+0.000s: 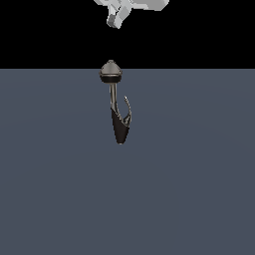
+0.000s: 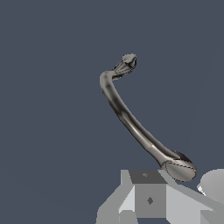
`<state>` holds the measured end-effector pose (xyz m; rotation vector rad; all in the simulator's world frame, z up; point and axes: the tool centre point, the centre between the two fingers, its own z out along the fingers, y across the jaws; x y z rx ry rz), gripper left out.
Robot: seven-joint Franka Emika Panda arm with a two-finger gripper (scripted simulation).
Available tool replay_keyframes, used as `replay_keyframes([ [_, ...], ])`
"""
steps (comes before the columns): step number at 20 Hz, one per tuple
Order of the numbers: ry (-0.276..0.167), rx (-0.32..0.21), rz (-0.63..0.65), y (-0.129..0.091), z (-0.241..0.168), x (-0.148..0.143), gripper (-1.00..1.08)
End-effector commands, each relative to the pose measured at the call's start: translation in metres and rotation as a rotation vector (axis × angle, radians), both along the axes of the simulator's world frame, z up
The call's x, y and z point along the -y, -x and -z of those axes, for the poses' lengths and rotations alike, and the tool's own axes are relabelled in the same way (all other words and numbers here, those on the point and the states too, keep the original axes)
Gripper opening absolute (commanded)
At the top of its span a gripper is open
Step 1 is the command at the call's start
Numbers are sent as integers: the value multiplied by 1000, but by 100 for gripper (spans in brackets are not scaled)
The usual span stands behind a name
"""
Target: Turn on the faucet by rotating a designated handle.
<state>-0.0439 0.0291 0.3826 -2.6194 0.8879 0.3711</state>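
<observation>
Now, as we see it:
Faucet (image 1: 118,107): we find it mid-scene in the exterior view, on the slate-grey surface (image 1: 55,189), grey cone cap up, dark body tapering to a point.
Handle (image 1: 128,108): we see a thin pale sliver curving off the body toward the exterior view's right.
Claw (image 1: 115,20): above the cap, well apart, holding nothing; we cannot tell how wide it stands.
Wrist view: we see the long curved faucet (image 2: 127,118) beyond the claw (image 2: 148,199).

My pincer (image 1: 115,21) is mostly chopped off by the top edge in the exterior view and by the bottom edge in the wrist view, so I can't tell its jaw spacing, and the handle (image 1: 128,108) is a tiny sliver.
</observation>
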Motion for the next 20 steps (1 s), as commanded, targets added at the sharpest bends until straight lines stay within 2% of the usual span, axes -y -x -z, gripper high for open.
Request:
replay_keyframes([
  [1,-30,-34,68,-17,15,1,-100],
  [12,-148,-199,367,-82,94,10,-100],
  [20,-217,-320,567,-116,156,19,-100],
])
